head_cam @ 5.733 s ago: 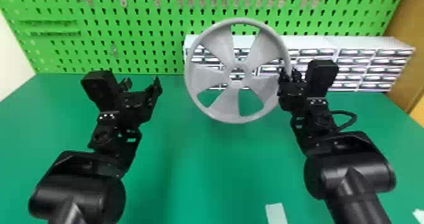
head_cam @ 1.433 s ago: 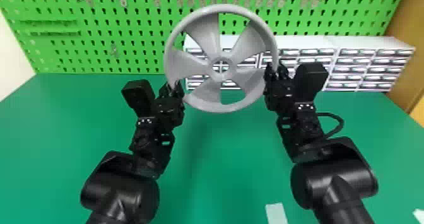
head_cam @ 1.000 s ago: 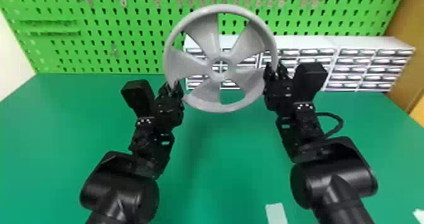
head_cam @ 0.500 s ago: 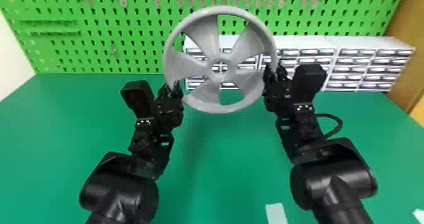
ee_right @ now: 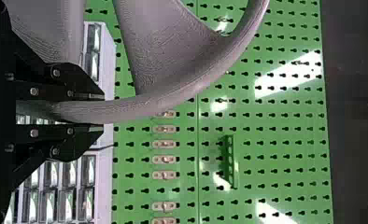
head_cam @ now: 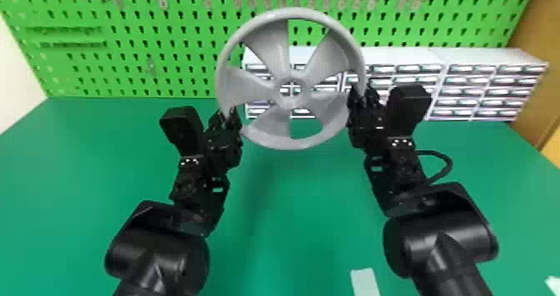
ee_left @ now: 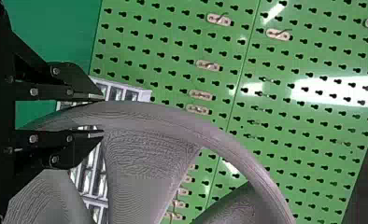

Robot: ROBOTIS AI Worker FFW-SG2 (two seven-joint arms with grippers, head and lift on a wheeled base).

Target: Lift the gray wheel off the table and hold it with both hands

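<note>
The gray wheel (head_cam: 291, 143) is upright in the air above the green table, its spokes facing me. At its lower left rim is my left gripper (head_cam: 227, 118), shut on it; my right gripper (head_cam: 363, 94) is shut on the rim's right side. In the left wrist view the rim of the wheel (ee_left: 173, 120) runs between the two fingers of my left gripper (ee_left: 102, 115). The right wrist view has the wheel (ee_right: 149, 105) passing between the fingers of my right gripper (ee_right: 102, 110).
Behind the wheel, white drawer units (head_cam: 491, 57) stand along the back right of the green table (head_cam: 104, 170). A green pegboard (head_cam: 166, 74) with metal hooks rises at the back. A pale strip (head_cam: 365, 282) lies near the front edge.
Since the oldest frame, the left gripper has moved right and taken hold of the wheel's left rim; wheel and right gripper have shifted left. Over the last second almost nothing has moved.
</note>
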